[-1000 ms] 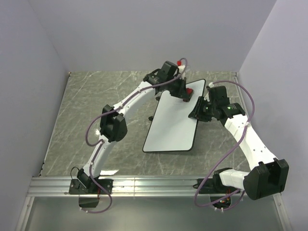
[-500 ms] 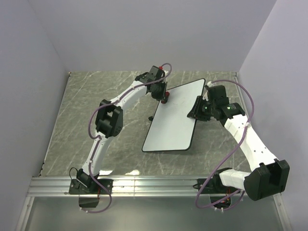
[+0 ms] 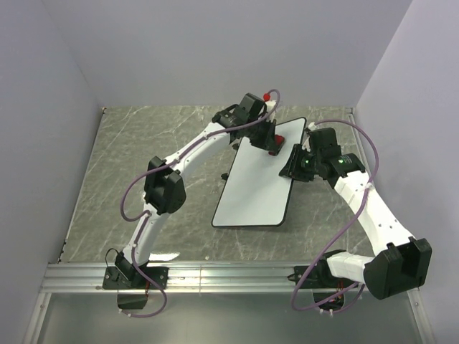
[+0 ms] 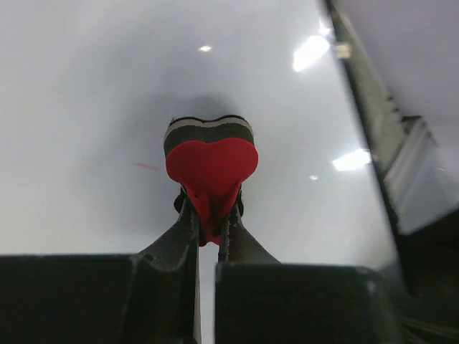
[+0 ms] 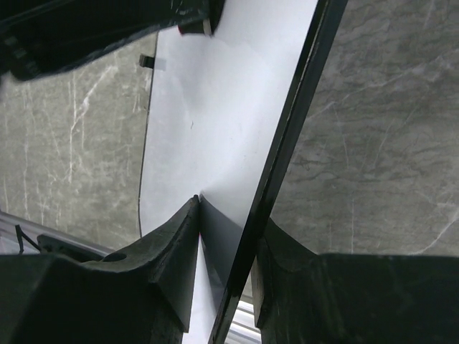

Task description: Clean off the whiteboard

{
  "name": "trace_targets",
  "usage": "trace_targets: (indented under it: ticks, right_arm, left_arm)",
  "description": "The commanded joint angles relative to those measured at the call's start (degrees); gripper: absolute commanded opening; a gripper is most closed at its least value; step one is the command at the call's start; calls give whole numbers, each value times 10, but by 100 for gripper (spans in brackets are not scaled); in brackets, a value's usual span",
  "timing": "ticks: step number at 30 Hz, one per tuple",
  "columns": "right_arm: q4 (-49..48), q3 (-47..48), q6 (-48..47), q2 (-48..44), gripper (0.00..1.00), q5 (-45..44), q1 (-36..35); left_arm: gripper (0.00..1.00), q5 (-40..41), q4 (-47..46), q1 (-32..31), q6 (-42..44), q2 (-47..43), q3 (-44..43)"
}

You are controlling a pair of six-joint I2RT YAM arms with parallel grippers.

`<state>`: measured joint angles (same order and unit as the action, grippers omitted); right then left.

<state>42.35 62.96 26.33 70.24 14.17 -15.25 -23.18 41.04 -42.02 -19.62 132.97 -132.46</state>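
Note:
The whiteboard (image 3: 252, 188) lies aslant in the middle of the table, its white face framed in thin black. My right gripper (image 3: 294, 169) is shut on its right edge, one finger (image 5: 176, 244) on the white face (image 5: 215, 107) and the other under the black frame (image 5: 301, 122). My left gripper (image 3: 273, 145) is shut on a red eraser (image 3: 277, 144) near the board's far right corner. In the left wrist view the eraser (image 4: 211, 159) presses its felt against the board (image 4: 93, 93), pinched at its waist by that gripper (image 4: 210, 212). A faint red mark (image 4: 147, 166) remains left of it.
The grey marble tabletop (image 3: 143, 158) surrounds the board, with pale walls (image 3: 43, 107) on the left, back and right. An aluminium rail (image 3: 229, 276) runs along the near edge by the arm bases. The left arm (image 5: 93, 29) crosses the top of the right wrist view.
The left gripper swept the eraser from the board's far right corner to its far left edge and back again. The right gripper held the board's edge without moving.

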Motion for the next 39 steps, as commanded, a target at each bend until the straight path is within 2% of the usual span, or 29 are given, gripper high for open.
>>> trace_targets:
  ticks: [1, 6, 14, 19, 22, 25, 28, 31, 34, 39]
  right_arm:
    - [22, -22, -87, 27, 0, 60, -44]
    - [19, -28, -86, 24, 0, 63, -44]
    - [12, -34, -82, 24, 0, 68, -44]
    - [12, -38, -79, 19, 0, 69, -44]
    - [16, -36, -79, 18, 0, 68, -44]
    - [19, -32, -80, 21, 0, 65, -44]
    - [16, -32, -79, 24, 0, 63, -44]
    - [11, -33, -77, 35, 0, 66, -44]
    - [7, -33, -76, 39, 0, 67, -44]
    - [5, -34, -78, 40, 0, 66, -44]
  left_arm:
    - [0, -140, -35, -50, -60, 5, 0]
    - [0, -134, -27, -47, -58, 2, 6]
    - [0, -33, -10, 4, -78, 40, 42]
    - [0, 22, 9, 48, -110, 122, -18]
    - [0, 31, -21, 55, -121, 131, -15]
    - [0, -5, -64, 52, -127, 120, 5]
    - [0, -41, -88, 32, -92, 99, 9]
    - [0, -121, -137, -9, -68, 63, 32]
    - [0, -150, -165, -27, -63, 40, 42]
    - [0, -201, -164, -40, -86, 35, 6]
